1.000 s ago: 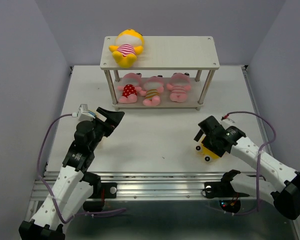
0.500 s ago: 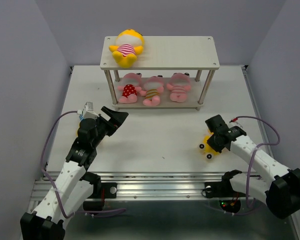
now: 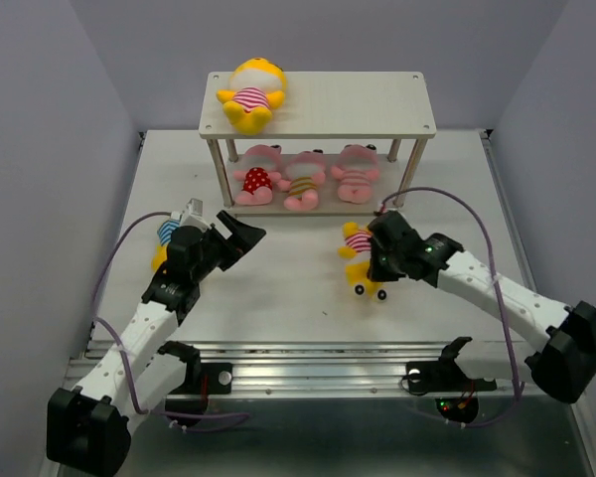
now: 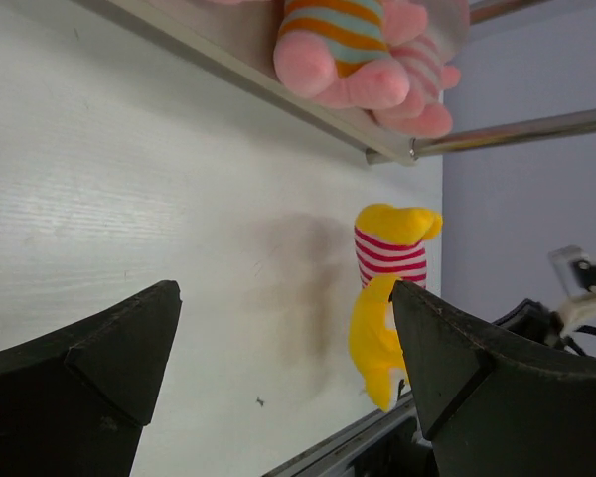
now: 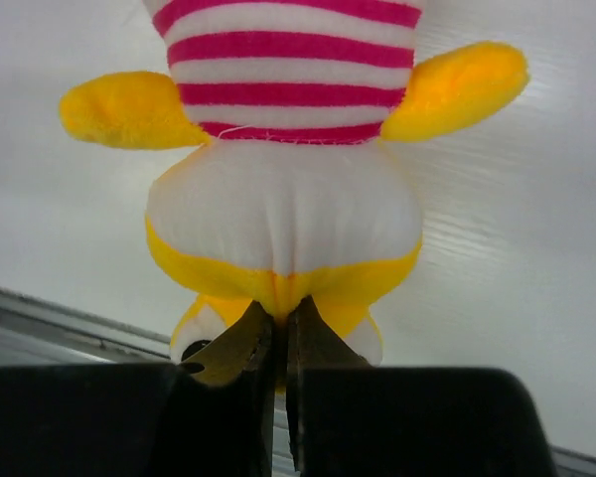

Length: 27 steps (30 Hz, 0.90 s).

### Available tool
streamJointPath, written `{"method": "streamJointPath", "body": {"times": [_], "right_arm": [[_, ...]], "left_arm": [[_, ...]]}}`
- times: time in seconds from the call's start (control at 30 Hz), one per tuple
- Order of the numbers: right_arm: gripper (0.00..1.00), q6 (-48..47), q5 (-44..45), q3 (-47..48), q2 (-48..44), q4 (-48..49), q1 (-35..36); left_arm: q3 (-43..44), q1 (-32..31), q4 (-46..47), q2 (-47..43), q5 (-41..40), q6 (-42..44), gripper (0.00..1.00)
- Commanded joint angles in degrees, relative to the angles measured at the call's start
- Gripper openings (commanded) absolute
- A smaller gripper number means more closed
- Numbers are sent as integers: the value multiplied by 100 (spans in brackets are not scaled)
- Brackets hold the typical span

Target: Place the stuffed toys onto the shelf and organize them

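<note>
since a second ago the right arm has swung in from the table's right side to the middle, stretched low and forward, and the right gripper (image 5: 281,333) is pinched almost closed on the head of a yellow toy in a pink striped shirt (image 3: 356,241), held over the white table (image 3: 278,298) near the shelf (image 3: 358,99). the left arm leans forward with the left gripper (image 3: 242,229) spread wide and empty, aimed at the lower tier. a second yellow toy (image 3: 250,94) lies on the top board's left end, three pink toys (image 3: 303,181) sit in a row below, and lilac walls (image 3: 40,149) close in the table.
</note>
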Motion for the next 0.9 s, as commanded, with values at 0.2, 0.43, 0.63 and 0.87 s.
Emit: {"method": "streamJointPath", "body": {"times": [0.2, 0.43, 0.63, 0.87], "right_arm": [[9, -3793, 792, 1426, 1473, 1019, 2186], [3, -5394, -69, 1083, 1192, 2049, 2186], [1, -6177, -457, 1039, 1042, 1945, 2186], [1, -7144, -712, 644, 454, 2024, 2186]], "left_arm": [[247, 31, -101, 757, 2119, 1124, 99], [27, 31, -251, 572, 2191, 1196, 99], [-8, 31, -5, 616, 2560, 1108, 99], [106, 31, -181, 652, 2779, 1204, 99]]}}
